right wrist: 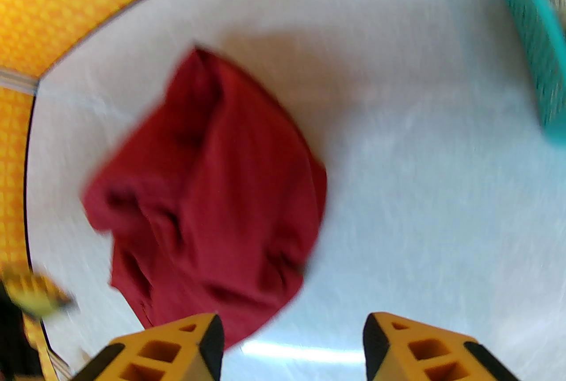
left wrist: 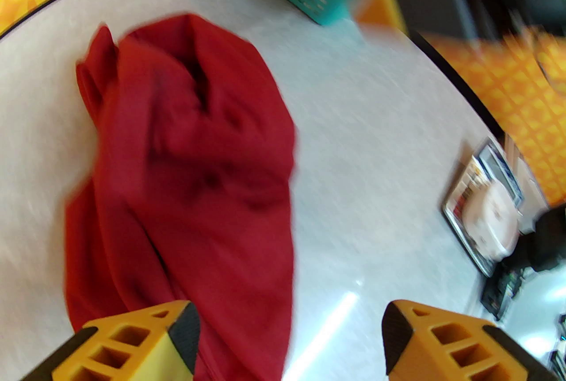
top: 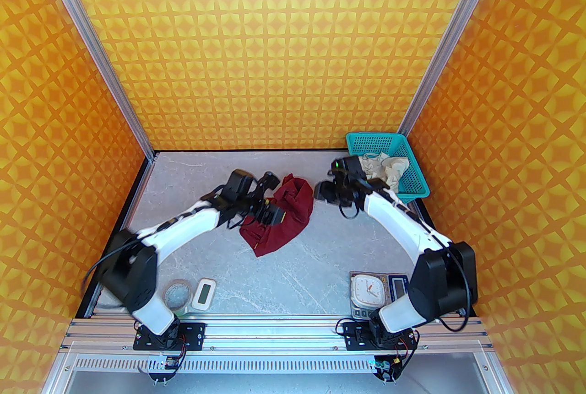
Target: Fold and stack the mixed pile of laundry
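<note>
1. Dark red crumpled shirt [top: 295, 200] lies mid-table, long axis near-left to far-right.
2. Left gripper [left wrist: 289, 326] hangs right over it, jaws apart, empty; nearer arm.
3. Right gripper [right wrist: 292, 335] just off its far end, apart too.
4. Cream-white shorts [top: 389, 168] in teal mesh basket [top: 373, 137].

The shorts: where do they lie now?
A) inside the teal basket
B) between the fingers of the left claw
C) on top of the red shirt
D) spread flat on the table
A: the shorts lie crumpled in the basket at the far right corner, apart from the shirt, which lies on the table.
</note>
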You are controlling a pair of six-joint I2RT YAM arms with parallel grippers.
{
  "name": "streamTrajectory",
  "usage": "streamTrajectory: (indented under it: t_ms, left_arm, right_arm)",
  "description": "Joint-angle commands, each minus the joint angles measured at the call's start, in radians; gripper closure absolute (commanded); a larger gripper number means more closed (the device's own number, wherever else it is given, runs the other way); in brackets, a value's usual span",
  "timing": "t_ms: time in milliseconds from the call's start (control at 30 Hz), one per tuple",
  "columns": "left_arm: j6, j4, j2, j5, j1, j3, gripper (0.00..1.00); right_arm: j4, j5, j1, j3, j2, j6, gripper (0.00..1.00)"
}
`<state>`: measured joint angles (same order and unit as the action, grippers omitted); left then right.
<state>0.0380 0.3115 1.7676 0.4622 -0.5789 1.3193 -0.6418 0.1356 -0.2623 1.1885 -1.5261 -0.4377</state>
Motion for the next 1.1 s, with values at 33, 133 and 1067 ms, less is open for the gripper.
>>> streamTrajectory:
  t_ms: [33, 133, 1067]
  left_arm:
    - [-0.027, 0.087, 0.036, -0.04, -0.001, 0.055, 0.36]
    - [0.001, 0.083, -0.046, -0.076, 0.0, -0.037, 0.37]
    - [0.352, -0.008, -0.261, -0.25, 0.007, -0.549, 0.2]
  right_arm:
    - [0.05, 0.085, -0.023, -0.075, 0.032, 0.005, 0.47]
    - [0.021, 0.032, -0.069, -0.034, 0.022, 0.057, 0.46]
    - [-0.269, -0.386, -0.289, 0.732, -0.59, 0.037, 0.81]
